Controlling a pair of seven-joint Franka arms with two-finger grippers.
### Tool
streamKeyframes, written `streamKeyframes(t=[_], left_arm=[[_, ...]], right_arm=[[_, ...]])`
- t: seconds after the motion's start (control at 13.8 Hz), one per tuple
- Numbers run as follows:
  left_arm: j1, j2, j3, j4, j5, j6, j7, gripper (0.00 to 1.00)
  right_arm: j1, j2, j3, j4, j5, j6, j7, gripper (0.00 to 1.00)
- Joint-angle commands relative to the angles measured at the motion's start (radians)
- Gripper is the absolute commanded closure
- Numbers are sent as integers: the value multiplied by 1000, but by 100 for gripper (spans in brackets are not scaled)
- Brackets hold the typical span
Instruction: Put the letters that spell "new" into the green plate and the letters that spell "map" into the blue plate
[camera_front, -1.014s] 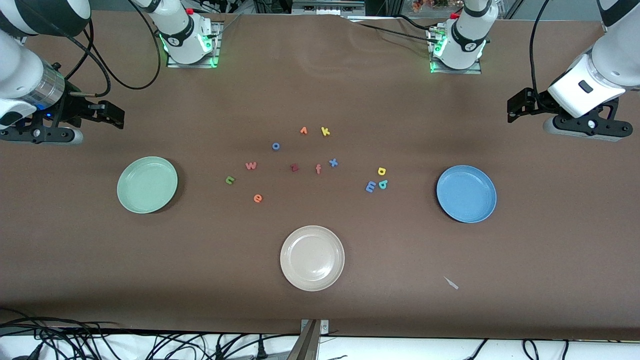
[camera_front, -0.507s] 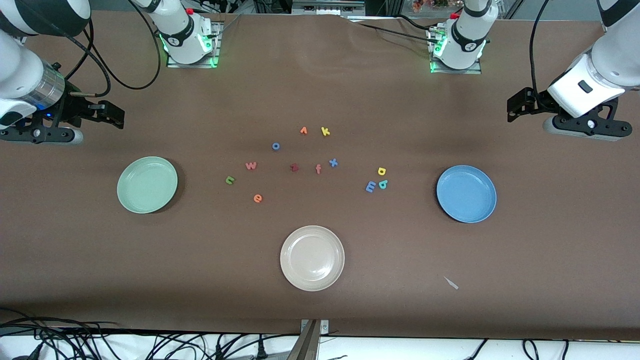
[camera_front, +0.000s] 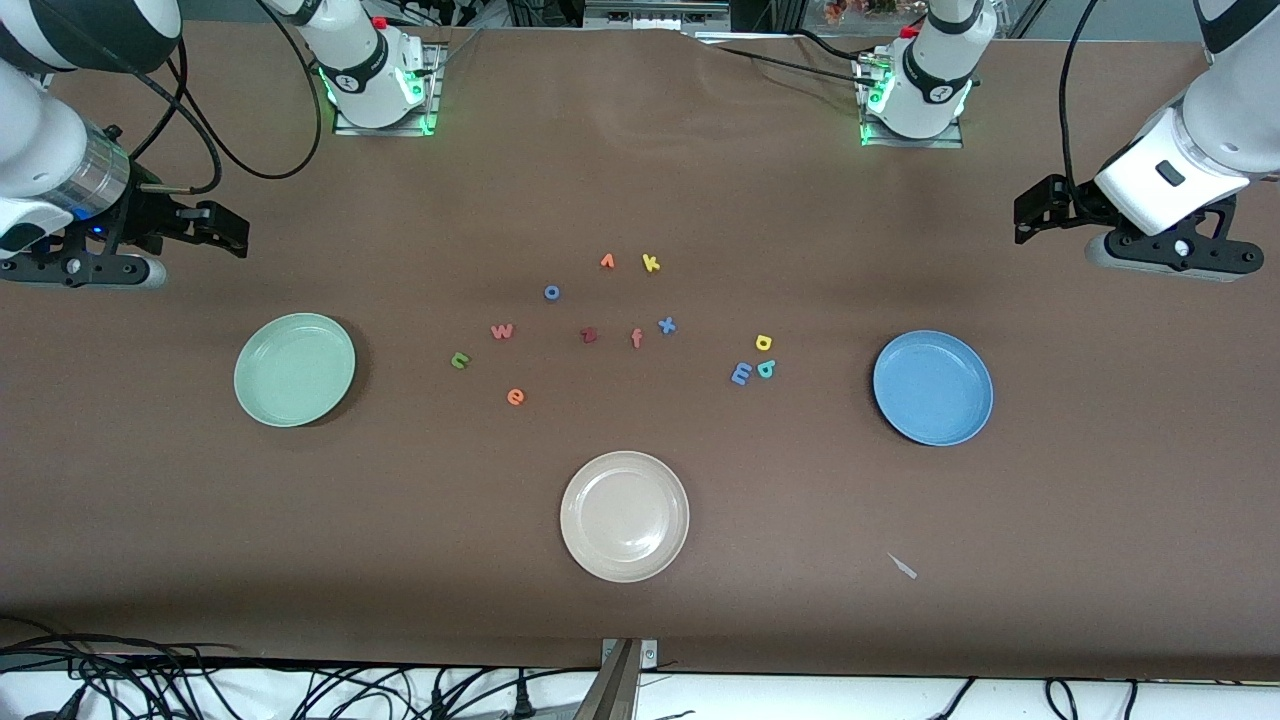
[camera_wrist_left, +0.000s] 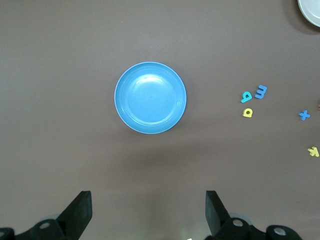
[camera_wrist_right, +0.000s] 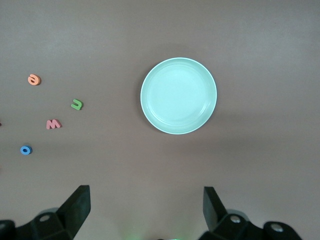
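The green plate (camera_front: 294, 369) is seen empty toward the right arm's end of the table, with the green n (camera_front: 459, 360), salmon w (camera_front: 502, 331) and orange e (camera_front: 515, 397) scattered on the cloth beside it, none in it. The blue plate (camera_front: 933, 387) is likewise empty toward the left arm's end, and the blue m (camera_front: 741, 373), teal p (camera_front: 766, 368) and yellow a (camera_front: 763, 342) are clustered near it, m and p just beside each other. The right gripper (camera_wrist_right: 145, 210) is held above the table near the green plate and the left gripper (camera_wrist_left: 148, 212) near the blue plate, both with jaws spread wide and nothing between them.

High front overview – wrist views downward, plates shared
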Motion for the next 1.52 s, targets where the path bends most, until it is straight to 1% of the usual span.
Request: streamKeyframes(t=[0.0, 0.65, 1.09, 1.45], left_arm=[[2, 12, 1, 30, -19, -23, 8, 0], [3, 10, 2, 30, -19, -23, 11, 0], [3, 10, 2, 30, -19, -23, 11, 0], [3, 10, 4, 30, -18, -23, 12, 0]], right_arm=[[-2, -7, -1, -2, 17, -9, -18, 0], [-2, -5, -1, -7, 16, 2, -16, 0], [5, 19, 2, 2, 2, 3, -21, 0], [6, 27, 11, 5, 11, 10, -73, 0]])
